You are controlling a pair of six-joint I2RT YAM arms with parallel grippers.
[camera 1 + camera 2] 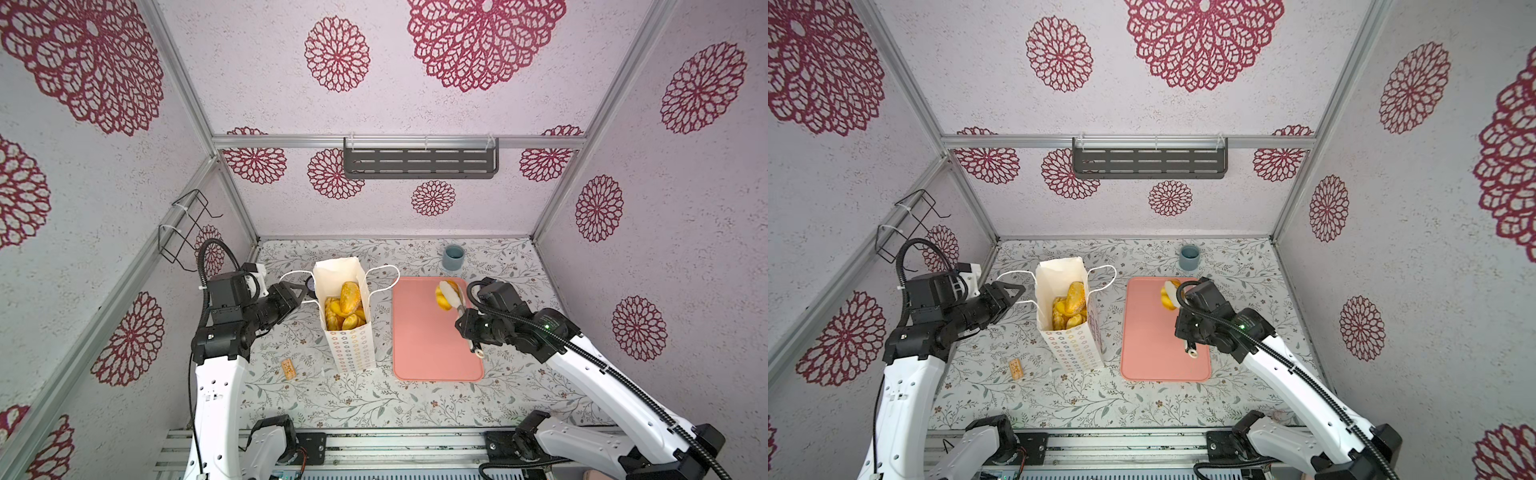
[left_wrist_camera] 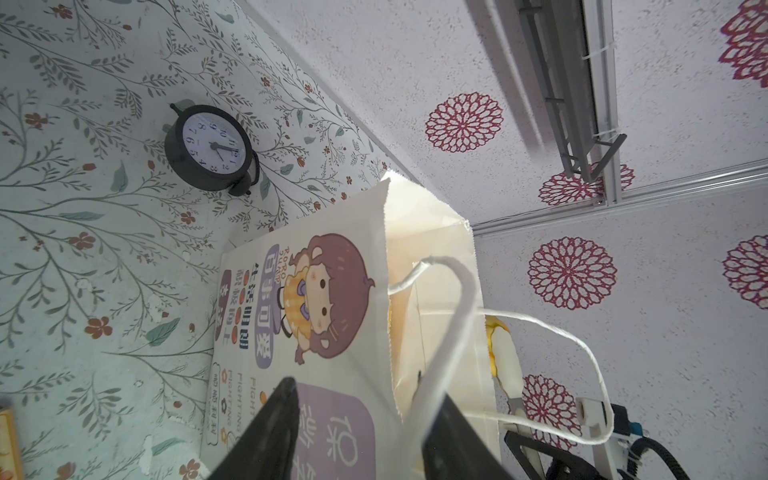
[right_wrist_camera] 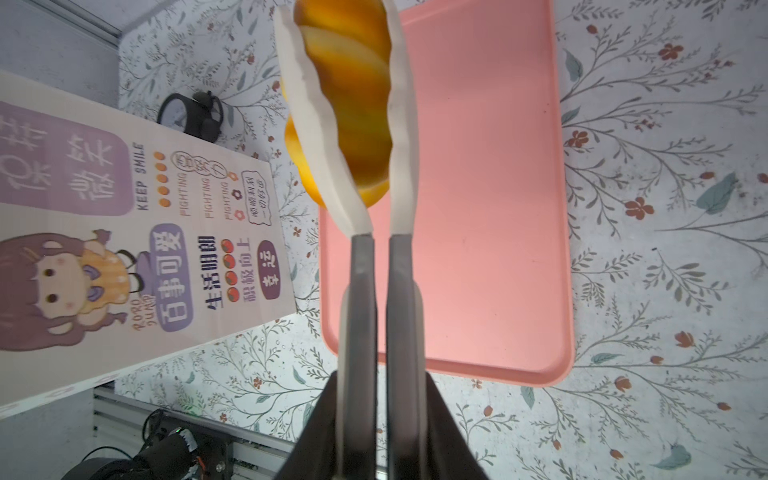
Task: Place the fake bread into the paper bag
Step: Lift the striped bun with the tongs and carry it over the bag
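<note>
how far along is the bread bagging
Done: several breads lie inside the bag, and the tray is bare. In hand: the right gripper is shut on tongs that clamp one bread above the tray; the left gripper is open around the bag's handle. Left: carry that piece over and drop it in; no other loose bread shows.

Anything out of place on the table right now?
Only a small tan cracker-like piece lying loose on the table, left of the upright paper bag. Nothing spilled; tongs grip one bun.
</note>
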